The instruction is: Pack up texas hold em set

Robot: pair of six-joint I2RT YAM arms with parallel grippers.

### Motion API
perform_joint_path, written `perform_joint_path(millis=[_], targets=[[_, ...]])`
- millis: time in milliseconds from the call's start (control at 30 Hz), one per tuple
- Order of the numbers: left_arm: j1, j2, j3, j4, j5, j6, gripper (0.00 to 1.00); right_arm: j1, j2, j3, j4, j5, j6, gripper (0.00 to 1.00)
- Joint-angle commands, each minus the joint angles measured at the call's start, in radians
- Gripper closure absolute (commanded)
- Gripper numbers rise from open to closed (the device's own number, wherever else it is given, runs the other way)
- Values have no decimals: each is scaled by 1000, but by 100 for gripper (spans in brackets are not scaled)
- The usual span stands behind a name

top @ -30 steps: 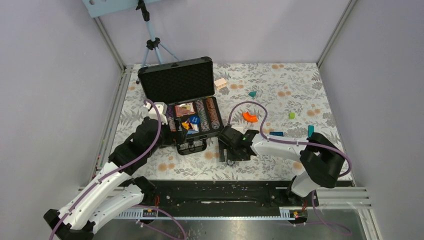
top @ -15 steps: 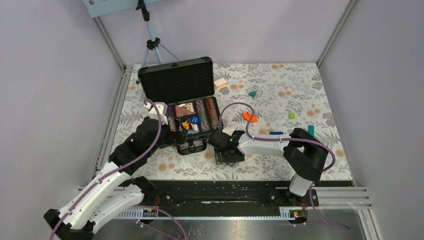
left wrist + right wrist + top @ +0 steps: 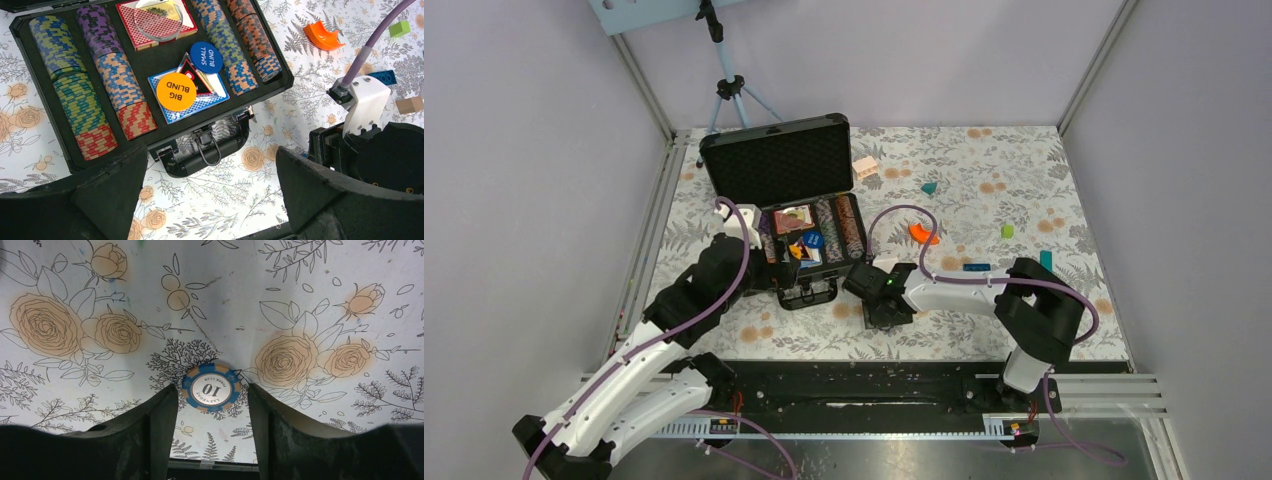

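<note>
The black case of the texas hold em set lies open at the table's back left, its lid tilted back. Its tray holds rows of striped chips, a red deck, a blue deck, and the BIG BLIND and SMALL BLIND discs. My left gripper hangs wide open above the case's front left corner. One blue-and-tan "10" chip lies flat on the cloth. My right gripper straddles it, fingers close on both sides with thin gaps.
An orange curved block lies right of the case, with a teal block, a green cube, a blue piece and another teal block scattered further right. A wooden block sits just right of the case's open lid. A tripod stands at the back left.
My right gripper has come down a little and its jaws have narrowed around the loose chip. The left arm has stayed put.
</note>
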Motion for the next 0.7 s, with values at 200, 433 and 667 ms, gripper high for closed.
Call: perform_joint_path(millis=[200, 433, 667], targets=[[4, 3, 2, 35, 26, 15, 1, 4, 56, -67, 15, -34, 60, 48], [5, 7, 2, 35, 27, 17, 1, 4, 36, -73, 16, -39, 55, 53], [6, 13, 1, 35, 33, 13, 1, 4, -5, -67, 15, -19, 47, 57]])
